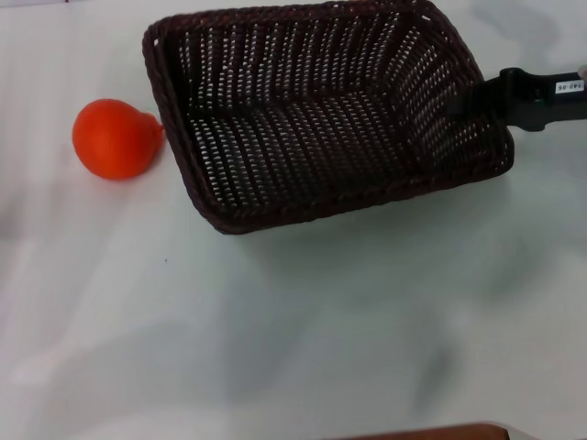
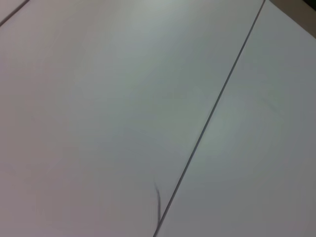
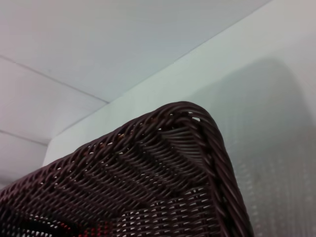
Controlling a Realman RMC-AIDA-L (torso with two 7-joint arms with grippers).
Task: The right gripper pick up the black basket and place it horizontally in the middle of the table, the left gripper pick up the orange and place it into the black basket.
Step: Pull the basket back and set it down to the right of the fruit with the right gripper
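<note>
The black basket [image 1: 312,119] is in the head view at the upper middle, tilted and lifted, with its shadow spread over the white table [image 1: 275,321] below it. My right gripper [image 1: 463,99], black with a small white label, reaches in from the right edge and is shut on the basket's right rim. The right wrist view shows a corner of the basket [image 3: 148,173] close up above the table. The orange [image 1: 115,137] pear rests on the table just left of the basket's left corner. My left gripper is out of view.
A brown edge [image 1: 431,431] shows at the bottom of the head view. The left wrist view shows only white surface with a thin dark seam [image 2: 212,113] and a short thin cable [image 2: 158,200].
</note>
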